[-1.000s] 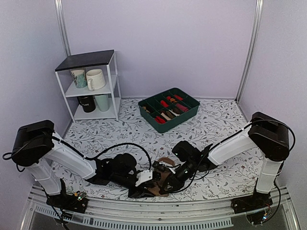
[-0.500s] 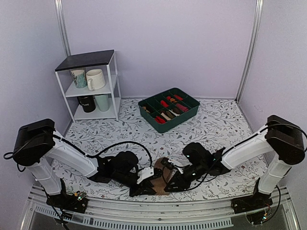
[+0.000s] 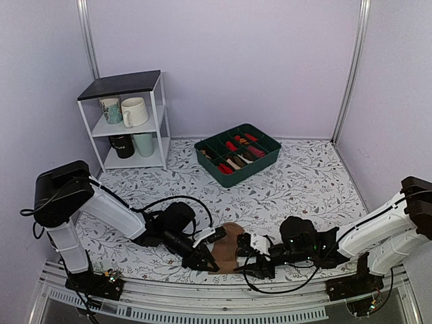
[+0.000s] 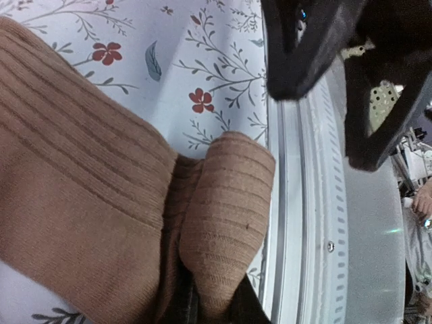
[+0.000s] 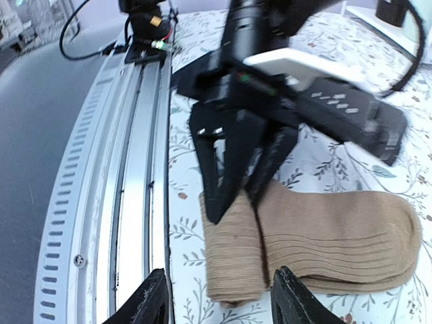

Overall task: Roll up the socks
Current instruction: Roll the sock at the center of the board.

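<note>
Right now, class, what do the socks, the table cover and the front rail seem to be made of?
The socks: tan ribbed knit, matte, soft folds. The table cover: smooth floral-printed sheet, cloth or vinyl unclear. The rail: likely grey metal, slotted, slight sheen.

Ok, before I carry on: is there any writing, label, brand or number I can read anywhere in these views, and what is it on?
No text can be read in any view.
dark mug on the shelf: a pale mark, too small to read.
left gripper: small pale marks on its black casing, blurred, not readable.
socks: plain ribbed knit, no label showing.
</note>
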`<state>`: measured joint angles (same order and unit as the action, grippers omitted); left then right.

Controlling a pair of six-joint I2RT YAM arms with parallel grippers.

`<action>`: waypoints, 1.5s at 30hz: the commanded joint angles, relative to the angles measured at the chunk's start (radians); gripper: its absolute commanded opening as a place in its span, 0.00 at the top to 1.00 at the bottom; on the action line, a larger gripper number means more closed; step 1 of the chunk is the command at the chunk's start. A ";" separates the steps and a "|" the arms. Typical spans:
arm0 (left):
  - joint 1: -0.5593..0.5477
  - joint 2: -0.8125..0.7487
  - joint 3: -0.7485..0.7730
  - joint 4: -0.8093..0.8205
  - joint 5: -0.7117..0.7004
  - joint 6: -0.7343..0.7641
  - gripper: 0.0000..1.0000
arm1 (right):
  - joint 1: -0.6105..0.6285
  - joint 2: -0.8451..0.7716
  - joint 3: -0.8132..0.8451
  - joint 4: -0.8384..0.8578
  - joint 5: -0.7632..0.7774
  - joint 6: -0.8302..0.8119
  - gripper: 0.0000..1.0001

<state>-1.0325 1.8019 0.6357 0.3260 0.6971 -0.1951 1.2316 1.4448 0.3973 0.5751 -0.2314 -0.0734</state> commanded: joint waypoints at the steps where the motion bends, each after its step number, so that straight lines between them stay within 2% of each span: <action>1: 0.016 0.070 -0.030 -0.149 0.038 -0.045 0.90 | 0.050 0.063 0.034 -0.002 0.080 -0.120 0.49; 8: 0.019 0.074 -0.028 -0.157 0.045 -0.043 0.90 | 0.079 0.147 0.082 -0.020 0.143 -0.163 0.48; 19: 0.021 0.084 -0.033 -0.143 0.045 -0.041 0.90 | 0.092 0.233 0.132 -0.072 0.111 -0.138 0.51; 21: 0.021 0.085 -0.032 -0.142 0.045 -0.040 0.90 | 0.092 0.251 0.146 -0.091 0.108 -0.122 0.56; 23: 0.021 0.088 -0.032 -0.142 0.045 -0.039 0.89 | 0.092 0.264 0.160 -0.111 0.102 -0.108 0.74; 24: 0.021 0.089 -0.030 -0.143 0.043 -0.037 0.89 | 0.092 0.271 0.169 -0.123 0.099 -0.103 0.79; 26: 0.021 0.087 -0.023 -0.151 0.021 -0.028 0.88 | 0.092 0.288 0.197 -0.164 0.096 -0.086 0.81; 28: 0.020 0.058 -0.022 -0.154 -0.025 -0.012 0.80 | 0.091 0.306 0.217 -0.206 0.076 -0.059 0.83; 30: 0.019 -0.001 -0.028 -0.153 -0.089 0.016 0.63 | 0.083 0.320 0.231 -0.252 0.035 -0.022 0.83; 32: 0.017 -0.086 -0.047 -0.137 -0.165 0.047 0.56 | 0.067 0.327 0.229 -0.284 -0.017 0.031 0.83; 36: 0.002 -0.300 -0.132 -0.043 -0.334 0.110 0.54 | 0.005 0.330 0.197 -0.296 -0.129 0.143 0.83; 41: -0.062 -0.519 -0.254 0.069 -0.409 0.200 0.48 | -0.073 0.385 0.204 -0.324 -0.287 0.243 0.83; 45: -0.108 -0.528 -0.279 0.106 -0.393 0.263 0.46 | -0.118 0.466 0.255 -0.394 -0.388 0.287 0.83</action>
<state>-1.0985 1.2701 0.3820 0.3649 0.3485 -0.0284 1.1442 1.7954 0.6479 0.4038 -0.4957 0.1257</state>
